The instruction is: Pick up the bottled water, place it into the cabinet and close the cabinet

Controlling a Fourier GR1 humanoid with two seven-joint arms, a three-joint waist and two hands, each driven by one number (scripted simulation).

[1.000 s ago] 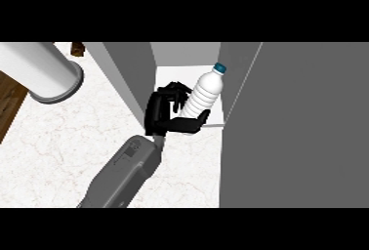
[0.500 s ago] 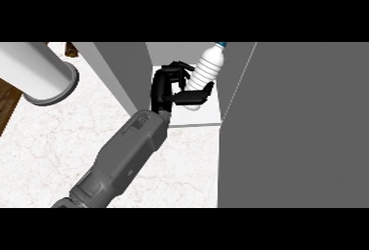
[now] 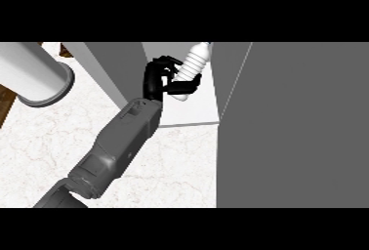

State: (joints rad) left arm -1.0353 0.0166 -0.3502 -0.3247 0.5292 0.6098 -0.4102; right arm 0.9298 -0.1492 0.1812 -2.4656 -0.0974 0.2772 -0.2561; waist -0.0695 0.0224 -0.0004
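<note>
One water bottle point(image 3: 192, 66) tilted, cap toward the far edge, over the cabinet point(image 3: 189, 113) floor between its grey walls | one hand point(image 3: 160, 80) curled round the bottle's lower half, thumb across the base | grey door point(image 3: 302, 122) open at right | white cylinder point(image 3: 32, 73) at the counter's point(image 3: 173, 166) left edge

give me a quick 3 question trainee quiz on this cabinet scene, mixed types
1. True or false: the bottled water stands free on the cabinet shelf with no hand on it.
2. Multiple choice: the cabinet door at the view's right is A) open B) closed.
3. Fill in: the big white cylinder sits at the view's upper ____.

Key
1. False: the hand curls round it.
2. A
3. left
</note>
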